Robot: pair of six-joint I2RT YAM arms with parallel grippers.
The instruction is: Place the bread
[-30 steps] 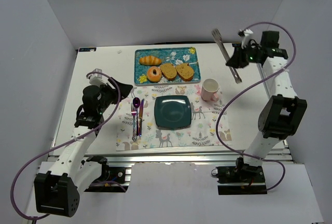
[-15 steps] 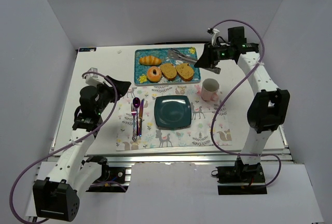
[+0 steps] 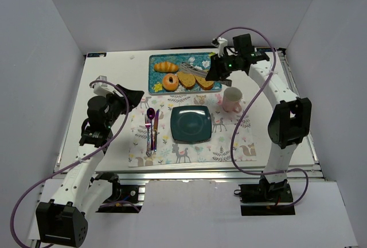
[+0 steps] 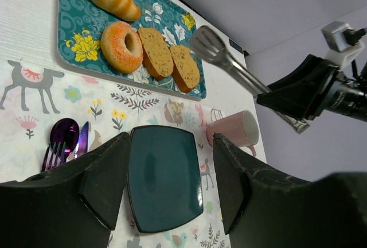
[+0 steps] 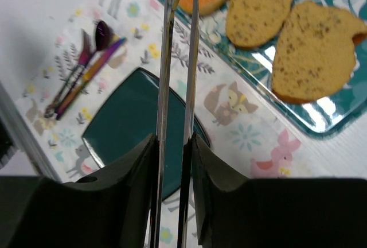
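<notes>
Hovering over the teal tray [image 3: 213, 58] with the right gripper [image 5: 174, 162] clenched on the metal tongs [image 5: 175, 58], tips nearly shut on nothing. Spread the tips, shift them onto the bread slice [image 5: 261, 7] just beside them, and squeeze gently before lifting.

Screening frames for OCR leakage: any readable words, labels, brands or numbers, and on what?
None readable.
The teal floral rectangular tray and the white animal-print placemat: pictures only.
The silver metal tongs: no visible marking.
The small dark strip at the far-left corner of the white table: too small to read.
</notes>
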